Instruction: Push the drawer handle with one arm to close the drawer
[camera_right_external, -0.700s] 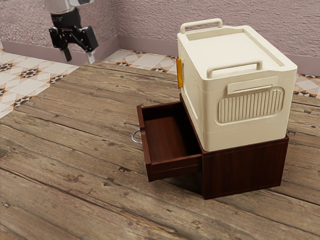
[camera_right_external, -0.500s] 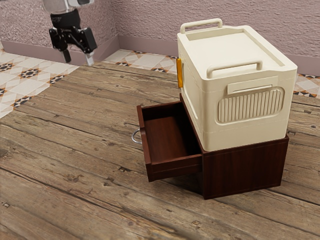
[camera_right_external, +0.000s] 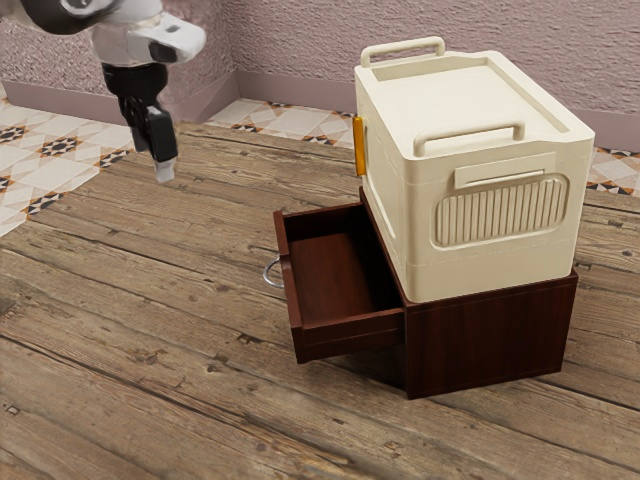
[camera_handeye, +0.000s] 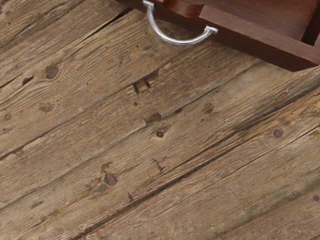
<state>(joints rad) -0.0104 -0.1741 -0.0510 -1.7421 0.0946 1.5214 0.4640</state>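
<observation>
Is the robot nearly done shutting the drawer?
Not nearly. Nothing looks done: the drawer is open, sticking out of its cabinet. In hand: my gripper is over the table, away from the silver handle. Left: reach the handle and push the drawer shut.

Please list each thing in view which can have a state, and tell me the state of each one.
Drawer: open, pulled out of the cabinet.
Drawer handle: free, nothing touching it.
Cabinet: upright on the table.
Cream box: upright on top of the cabinet.
Gripper: raised, away from the handle.
</observation>
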